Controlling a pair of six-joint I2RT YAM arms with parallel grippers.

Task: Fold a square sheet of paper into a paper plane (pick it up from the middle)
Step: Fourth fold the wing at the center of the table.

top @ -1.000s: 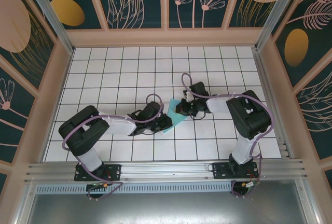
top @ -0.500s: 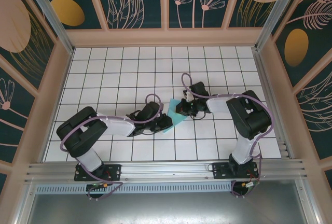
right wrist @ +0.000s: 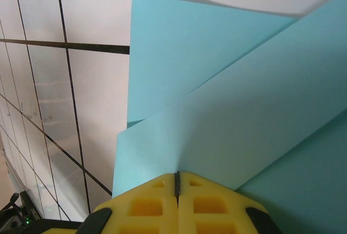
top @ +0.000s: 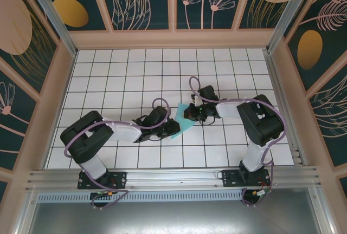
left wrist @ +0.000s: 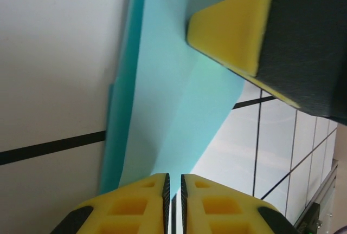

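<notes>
The light-blue sheet of paper (top: 182,121) lies between my two grippers near the table's middle, folded into overlapping angled flaps. In the left wrist view the paper (left wrist: 173,82) narrows down into the slit between my left gripper's (left wrist: 173,177) yellow pads, which are still closing. My left gripper (top: 166,129) is at the paper's near-left side. My right gripper (top: 191,114) is at its far-right side, shut, with its tip (right wrist: 177,174) against a raised flap of the paper (right wrist: 244,115). One right fingertip (left wrist: 233,28) rests on the paper's surface.
White tiled table (top: 130,77) with black grid lines, walled by patterned panels on three sides. An aluminium rail (top: 173,177) carries both arm bases at the near edge. Both forearms lie low over the tiles on either side of the paper.
</notes>
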